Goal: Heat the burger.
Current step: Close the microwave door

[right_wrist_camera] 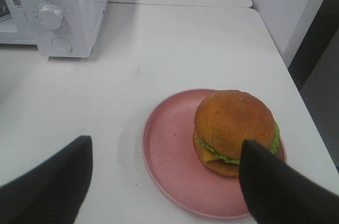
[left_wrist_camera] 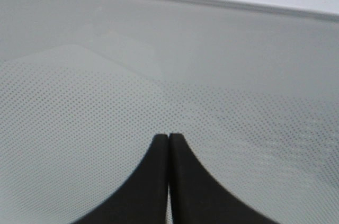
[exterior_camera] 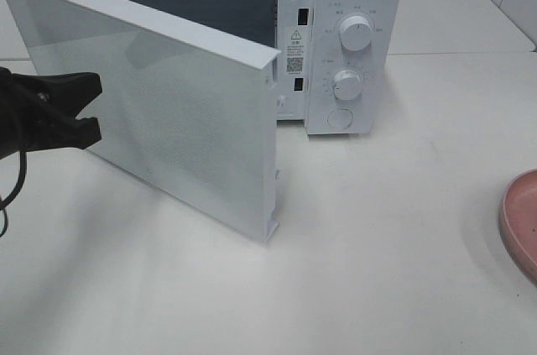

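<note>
- A plain white table (exterior_camera: 394,229) carries everything, with pale tiled wall showing at the far right corner.
- A white microwave (exterior_camera: 352,36) stands at the back, its door (exterior_camera: 159,112) swung partly open toward the front.
- The burger (right_wrist_camera: 235,131) stands upright on a pink plate (right_wrist_camera: 169,150) toward the table's right edge, well apart from the microwave; its stacking axis is vertical, bun top up, sitting off-centre on the plate.
- In the high view only the plate's rim shows (cut off at the right edge), and the burger is out of frame.
- The left end effector (left_wrist_camera: 168,142) is closed, empty, its tips right at the door's glass.
- The right end effector (right_wrist_camera: 164,181) hangs wide open above the plate, one finger (right_wrist_camera: 275,192) hiding part of the burger.
</note>
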